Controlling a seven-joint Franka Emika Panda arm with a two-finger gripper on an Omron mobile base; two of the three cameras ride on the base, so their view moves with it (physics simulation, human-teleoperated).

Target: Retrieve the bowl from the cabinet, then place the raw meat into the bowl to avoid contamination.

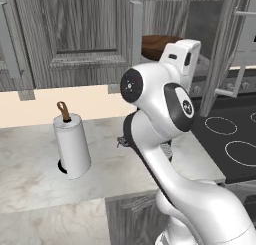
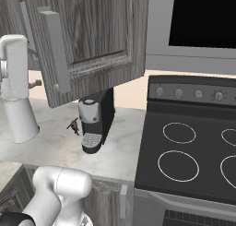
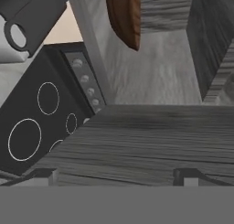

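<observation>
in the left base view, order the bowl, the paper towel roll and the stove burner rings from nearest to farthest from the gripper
1. Bowl: on the cabinet shelf, right beside the raised hand, whose gripper is open.
2. Stove burner rings: lower right, on the dark cooktop below the hand.
3. Paper towel roll: lower left on the counter, across the arm from the hand.

Honestly nothing readable anywhere here. The stove (image 2: pixel 193 142) knobs at the right of the right base view are blank, the coffee machine (image 2: pixel 94 121) has no brand on it, and the paper towel roll (image 1: pixel 72 144) is plain white.
</observation>
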